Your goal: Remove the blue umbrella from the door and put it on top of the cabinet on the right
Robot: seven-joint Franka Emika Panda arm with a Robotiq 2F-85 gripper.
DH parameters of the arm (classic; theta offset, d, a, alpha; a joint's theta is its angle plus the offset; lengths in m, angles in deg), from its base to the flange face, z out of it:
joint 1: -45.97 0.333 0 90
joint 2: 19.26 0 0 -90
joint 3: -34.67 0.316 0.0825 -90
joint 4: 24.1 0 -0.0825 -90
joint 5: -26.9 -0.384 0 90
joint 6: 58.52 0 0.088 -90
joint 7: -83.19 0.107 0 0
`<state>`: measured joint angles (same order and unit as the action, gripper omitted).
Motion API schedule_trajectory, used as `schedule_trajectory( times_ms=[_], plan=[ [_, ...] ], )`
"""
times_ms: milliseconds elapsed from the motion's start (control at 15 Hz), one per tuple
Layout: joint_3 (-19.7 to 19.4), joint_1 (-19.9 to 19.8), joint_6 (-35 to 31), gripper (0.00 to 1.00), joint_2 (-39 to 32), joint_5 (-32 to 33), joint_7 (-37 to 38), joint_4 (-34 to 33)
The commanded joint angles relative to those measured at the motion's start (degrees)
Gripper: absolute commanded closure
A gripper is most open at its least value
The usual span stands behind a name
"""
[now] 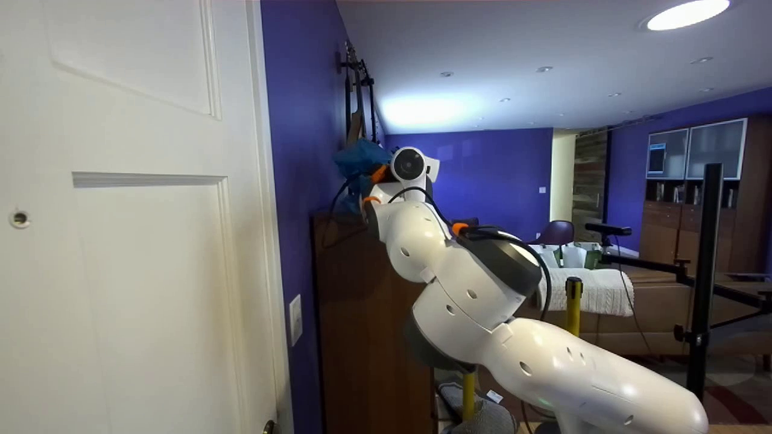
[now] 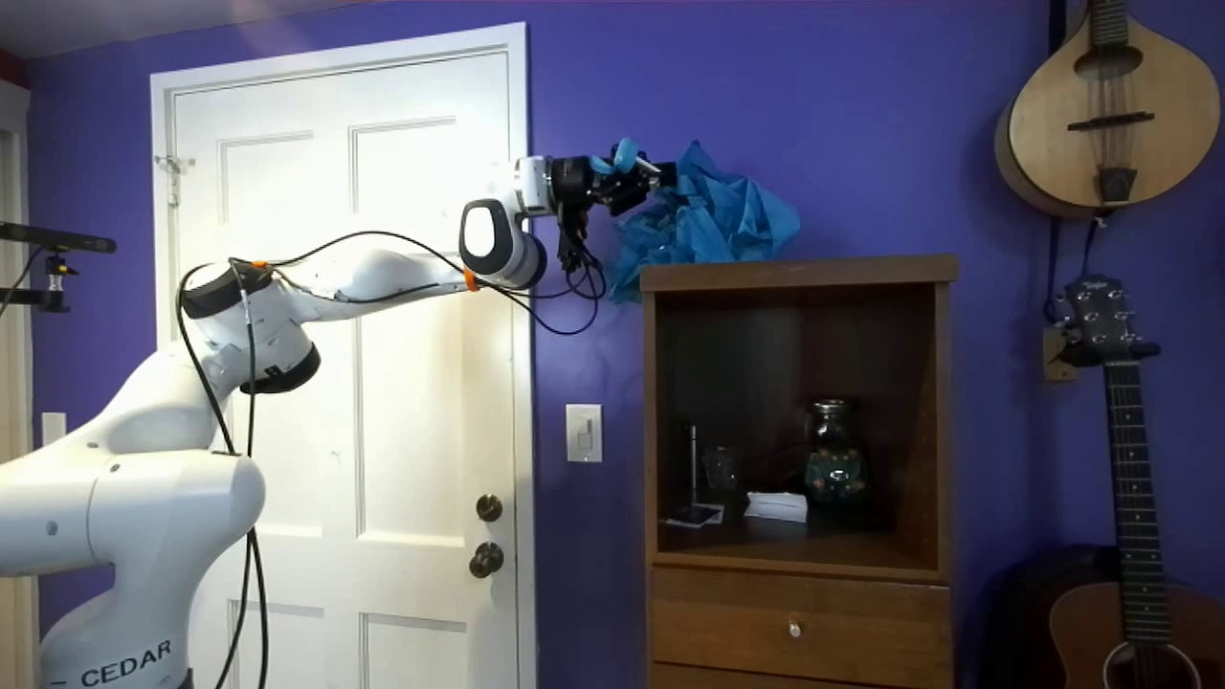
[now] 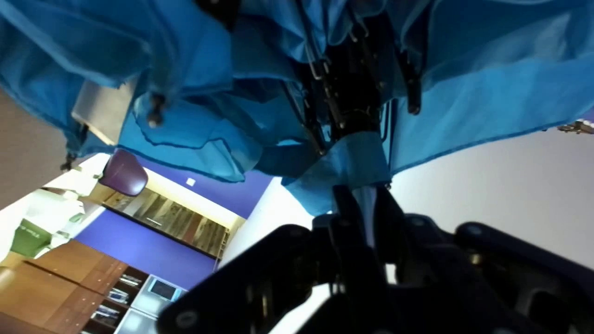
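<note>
The blue umbrella, a loosely folded bundle of fabric, shows in both exterior views (image 1: 360, 158) (image 2: 732, 215). It also fills the upper part of the wrist view (image 3: 260, 111), with its dark ribs visible. My gripper (image 2: 662, 175) is shut on the umbrella's thin shaft, which shows between the fingertips in the wrist view (image 3: 369, 204). The umbrella lies sideways over the left part of the brown cabinet's top (image 2: 794, 276), and some fabric hangs past its left edge. I cannot tell whether the fabric touches the top. The white door (image 2: 431, 431) is to the cabinet's left.
The purple wall stands right behind the cabinet. A round-bodied string instrument (image 2: 1110, 115) and a guitar (image 2: 1129, 459) hang right of the cabinet. The open shelf holds a jar (image 2: 835, 459) and small items. A black camera stand (image 1: 705, 271) rises beside the arm.
</note>
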<state>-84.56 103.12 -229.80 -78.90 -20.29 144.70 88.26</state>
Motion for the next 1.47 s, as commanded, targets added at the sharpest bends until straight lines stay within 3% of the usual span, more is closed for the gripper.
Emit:
schedule_trajectory(
  times_ms=[0, 267, 533, 1400],
  plan=[
    [0.1, -6.1, 7.8, 0.96, -2.8, -0.5, 10.1, -5.2],
    [-0.3, -11.1, 16.3, 0.96, -6.0, 2.1, 22.8, -9.0],
    [0.1, -14.6, 19.3, 0.96, -7.2, 4.3, 30.6, -13.1],
    [5.6, -20.5, 16.5, 0.96, -4.3, 10.3, 37.4, -20.4]
  ],
)
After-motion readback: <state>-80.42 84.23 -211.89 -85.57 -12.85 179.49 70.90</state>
